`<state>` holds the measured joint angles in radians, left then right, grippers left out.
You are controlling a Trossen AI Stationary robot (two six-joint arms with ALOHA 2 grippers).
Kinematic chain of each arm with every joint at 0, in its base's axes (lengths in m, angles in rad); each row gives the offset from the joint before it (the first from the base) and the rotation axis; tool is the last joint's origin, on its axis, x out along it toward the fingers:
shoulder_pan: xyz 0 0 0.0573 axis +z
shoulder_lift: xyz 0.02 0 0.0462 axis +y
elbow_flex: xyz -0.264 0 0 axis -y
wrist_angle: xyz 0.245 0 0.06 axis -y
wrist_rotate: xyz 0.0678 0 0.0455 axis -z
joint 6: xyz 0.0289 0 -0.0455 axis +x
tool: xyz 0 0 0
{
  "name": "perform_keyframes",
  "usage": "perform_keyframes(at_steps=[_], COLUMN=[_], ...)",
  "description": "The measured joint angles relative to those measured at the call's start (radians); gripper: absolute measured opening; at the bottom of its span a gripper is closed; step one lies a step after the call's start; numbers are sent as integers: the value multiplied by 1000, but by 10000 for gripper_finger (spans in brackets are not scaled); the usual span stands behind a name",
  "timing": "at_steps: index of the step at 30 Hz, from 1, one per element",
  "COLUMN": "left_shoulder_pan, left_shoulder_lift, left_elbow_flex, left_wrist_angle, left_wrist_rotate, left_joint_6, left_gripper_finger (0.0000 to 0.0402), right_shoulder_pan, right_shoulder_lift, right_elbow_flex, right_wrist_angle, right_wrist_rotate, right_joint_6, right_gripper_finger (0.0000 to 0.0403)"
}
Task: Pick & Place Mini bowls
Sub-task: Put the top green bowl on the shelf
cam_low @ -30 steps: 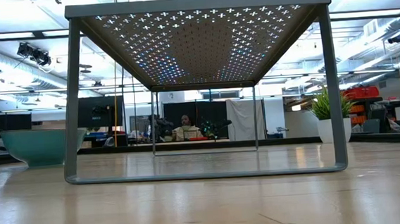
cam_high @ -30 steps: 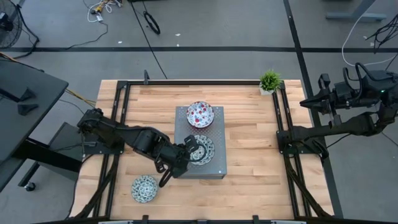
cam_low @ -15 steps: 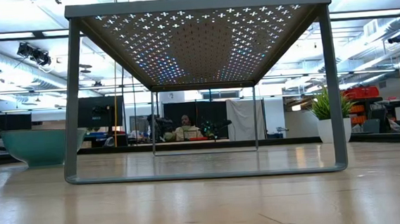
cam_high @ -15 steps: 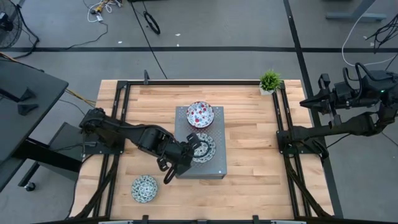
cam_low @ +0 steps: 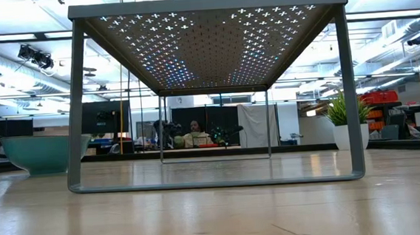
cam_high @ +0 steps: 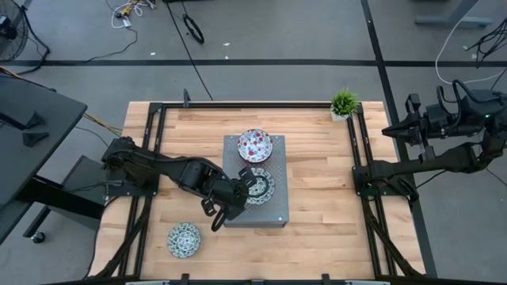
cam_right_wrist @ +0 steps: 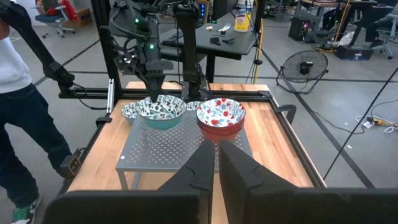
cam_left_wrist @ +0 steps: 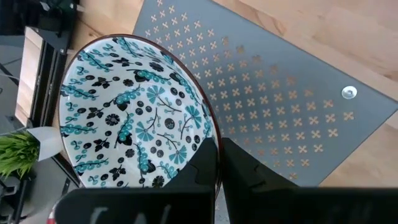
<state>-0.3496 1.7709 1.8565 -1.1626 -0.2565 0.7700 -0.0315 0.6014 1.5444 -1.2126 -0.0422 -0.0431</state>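
My left gripper (cam_high: 244, 188) reaches over the grey perforated box (cam_high: 273, 207) at the table's middle, shut on a blue-green patterned mini bowl (cam_left_wrist: 124, 118). That bowl (cam_high: 258, 187) sits low over the box's near half; whether its base touches the box top I cannot tell. A red-speckled mini bowl (cam_high: 255, 146) stands on the box's far half. Another blue-green mini bowl (cam_high: 184, 240) rests on the wood near the front left. My right gripper (cam_right_wrist: 217, 149) is shut on nothing, held high off the table's right side. My left gripper pinches the bowl's rim (cam_left_wrist: 211, 134) on the side toward the table's left, one finger (cam_left_wrist: 202, 165) inside the bowl and the other (cam_left_wrist: 245, 171) outside. The fingers slant down from the table's left and near side. The bowl stays upright, its opening up.
A small green potted plant (cam_high: 344, 103) stands at the far right corner. Black frame rails (cam_high: 360, 166) run along the table's left and right sides. A person (cam_right_wrist: 18, 93) stands beside the table in the right wrist view. Bare wood lies right of the box.
My left gripper has carried the blue-green bowl a little toward the box's middle and slightly lower. The low view shows more of the bowl's underside above the box top than before. The grip is unchanged.
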Motion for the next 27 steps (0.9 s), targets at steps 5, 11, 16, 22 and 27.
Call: perform_keyframes(at_steps=[5,11,16,22,27], left_shoulder_pan=[10,11,22,20,19], left_shoulder_lift=[0,-6,-7,-7,-7], left_elbow_flex=[0,0,0,0,0], left_wrist_angle=[-2,-8,-22,-11,8], left_wrist_rotate=[16,34,43,40,42], left_joint_6=[-17,-30,-34,-29,-28], left_gripper_finger=[9,9,9,9,9], right_shoulder_pan=[0,0,0,0,0], right_shoulder_lift=[0,0,0,0,0], right_elbow_flex=[0,0,0,0,0], right_wrist_angle=[0,0,0,0,0], right_wrist_rotate=[0,0,0,0,0], right_joint_6=[0,0,0,0,0], right_gripper_finger=[29,29,29,29,29])
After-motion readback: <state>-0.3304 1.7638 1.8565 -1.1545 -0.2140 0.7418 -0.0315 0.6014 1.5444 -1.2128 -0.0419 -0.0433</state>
